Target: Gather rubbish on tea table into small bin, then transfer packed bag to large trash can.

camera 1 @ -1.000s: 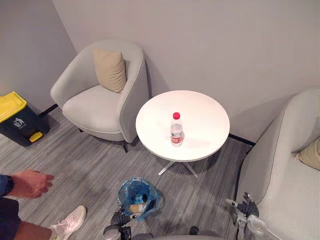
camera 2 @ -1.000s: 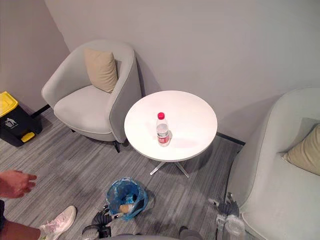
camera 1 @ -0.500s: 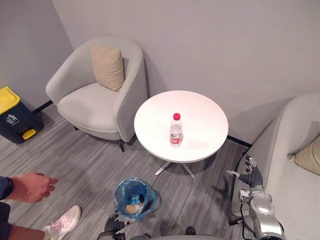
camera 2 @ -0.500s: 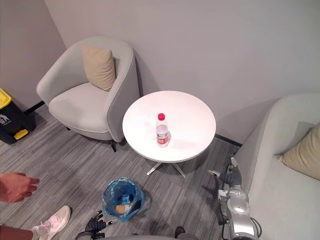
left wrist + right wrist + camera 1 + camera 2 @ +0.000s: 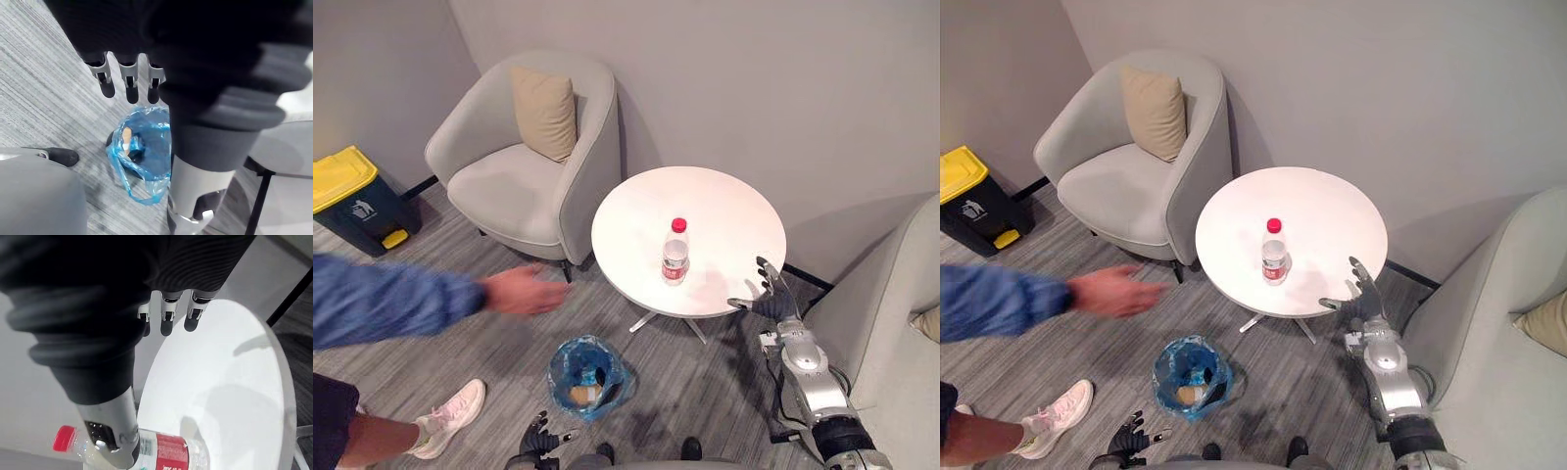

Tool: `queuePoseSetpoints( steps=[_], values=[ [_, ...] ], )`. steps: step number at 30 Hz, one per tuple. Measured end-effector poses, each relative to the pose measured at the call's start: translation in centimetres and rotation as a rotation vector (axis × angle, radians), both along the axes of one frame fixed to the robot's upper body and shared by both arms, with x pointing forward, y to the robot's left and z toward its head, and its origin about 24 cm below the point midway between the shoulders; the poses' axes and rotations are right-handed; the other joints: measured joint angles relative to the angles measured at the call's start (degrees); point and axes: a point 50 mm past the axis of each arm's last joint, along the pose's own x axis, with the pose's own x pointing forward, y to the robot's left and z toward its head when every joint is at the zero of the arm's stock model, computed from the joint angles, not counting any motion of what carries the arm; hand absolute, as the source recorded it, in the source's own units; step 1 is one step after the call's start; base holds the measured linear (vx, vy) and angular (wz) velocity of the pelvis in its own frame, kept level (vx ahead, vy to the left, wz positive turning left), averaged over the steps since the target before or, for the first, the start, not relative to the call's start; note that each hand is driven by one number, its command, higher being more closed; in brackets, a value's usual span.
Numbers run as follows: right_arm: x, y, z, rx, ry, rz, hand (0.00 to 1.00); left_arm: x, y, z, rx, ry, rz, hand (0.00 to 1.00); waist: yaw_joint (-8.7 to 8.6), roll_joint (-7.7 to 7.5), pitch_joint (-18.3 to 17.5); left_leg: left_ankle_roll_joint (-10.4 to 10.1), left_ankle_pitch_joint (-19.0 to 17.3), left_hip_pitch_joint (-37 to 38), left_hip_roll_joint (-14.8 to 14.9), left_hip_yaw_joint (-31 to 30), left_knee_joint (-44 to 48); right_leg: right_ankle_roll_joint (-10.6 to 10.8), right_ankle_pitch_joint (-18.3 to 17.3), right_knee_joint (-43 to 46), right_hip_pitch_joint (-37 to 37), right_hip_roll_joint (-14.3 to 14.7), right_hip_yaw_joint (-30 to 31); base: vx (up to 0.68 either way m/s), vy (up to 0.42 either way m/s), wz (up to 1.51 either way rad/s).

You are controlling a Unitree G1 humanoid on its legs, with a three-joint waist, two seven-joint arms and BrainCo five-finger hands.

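A clear plastic bottle (image 5: 675, 253) with a red cap and red label stands upright near the middle of the round white table (image 5: 636, 211), the one piece of rubbish on it. The right hand (image 5: 771, 300) hovers at the table's near right edge, close to the bottle but apart from it, its fingers (image 5: 166, 321) straight, spread and holding nothing. The bottle looks tall and light, so the likeliest slip is a fingertip or the thumb clipping it on the approach and tipping it. A round bottle on a bare top could then roll off to the floor. Closing too high, near the cap, might also let it swing or pop free. The small bin (image 5: 585, 376), lined with a blue bag and holding some scraps, sits on the floor in front of the table. The left hand (image 5: 540, 438) hangs low near it, its fingers (image 5: 131, 87) relaxed and empty. A person's hand (image 5: 519, 291) reaches in above the floor just left of the bin, and carrying the bottle down could bring the arm against it. The large trash can (image 5: 357, 201), yellow-lidded, stands well apart by the wall.
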Motion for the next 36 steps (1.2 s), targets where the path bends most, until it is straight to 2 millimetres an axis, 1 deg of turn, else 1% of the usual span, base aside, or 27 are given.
queuePoseSetpoints(
  steps=[2,4,8,10,13,15,29,33,36],
  values=[
    [0.7,0.1,0.1,-0.003,0.001,0.003,0.00,0.2,0.1,0.1,0.003,-0.007,-0.003,0.00,0.03,0.11,1.15,-0.06,0.12,-0.38,0.00,-0.42,0.02,-0.01,0.00,0.03,-0.22,0.00,-0.32,-0.02,-0.007,0.08],
    [1.0,0.2,0.1,-0.002,0.005,0.005,0.00,0.3,0.0,0.1,0.004,-0.012,-0.008,0.00,0.24,0.20,1.38,-0.04,0.25,-1.07,-0.02,-0.68,0.04,-0.01,0.00,0.02,-0.72,-0.01,-0.60,-0.02,-0.004,0.09],
    [2.2,1.6,0.7,-0.014,-0.005,0.074,0.00,0.6,0.1,0.2,0.008,-0.025,-0.015,0.00,0.41,0.31,3.10,-0.04,0.30,-1.58,-0.06,-1.13,0.06,-0.01,0.00,0.02,-1.04,-0.06,-1.09,0.00,-0.001,0.05],
    [2.7,1.9,0.8,-0.017,-0.003,0.089,0.00,0.8,0.0,0.3,0.009,-0.033,-0.032,0.00,1.08,0.40,3.22,-0.01,0.33,-2.43,-0.17,-1.21,0.19,-0.01,0.00,0.02,-1.84,-0.15,-1.16,0.00,0.002,0.03],
    [2.9,2.4,0.5,-0.026,0.019,0.116,0.00,1.0,-0.1,0.4,0.010,-0.044,-0.040,0.00,1.39,0.41,3.26,0.04,0.36,-2.70,-0.32,-1.98,0.25,-0.01,0.00,0.02,-1.70,-0.24,-1.65,0.01,0.006,0.14],
    [3.2,2.6,0.8,-0.024,0.011,0.124,0.00,1.0,-0.1,0.4,0.010,-0.047,-0.042,0.00,1.46,0.43,3.29,0.18,0.45,-3.00,-0.57,-2.46,0.35,-0.01,0.00,0.00,-1.70,-0.44,-1.81,-0.01,0.014,0.12],
    [3.2,3.6,0.6,-0.024,0.017,0.159,0.00,1.0,-0.1,0.5,0.012,-0.050,-0.044,0.00,1.41,0.30,3.50,0.22,0.66,-2.62,-0.65,-2.45,0.44,-0.05,0.03,0.02,-1.28,-0.50,-1.48,-0.03,-0.002,0.00],
    [3.2,3.7,0.6,-0.024,0.021,0.176,0.00,1.1,0.0,0.5,0.015,-0.053,-0.046,0.00,1.40,0.10,4.46,0.21,0.66,-2.05,-0.65,-2.42,0.31,-0.04,0.03,-0.03,-0.72,-0.51,-1.46,-0.02,0.000,0.00],
    [3.1,3.8,0.6,-0.028,0.024,0.186,0.00,1.1,0.0,0.5,0.015,-0.053,-0.046,0.00,1.43,0.11,4.48,0.21,0.66,-2.04,-0.65,-2.43,0.20,-0.04,0.03,-0.09,-0.74,-0.51,-1.46,0.00,0.000,0.00]
  ],
)
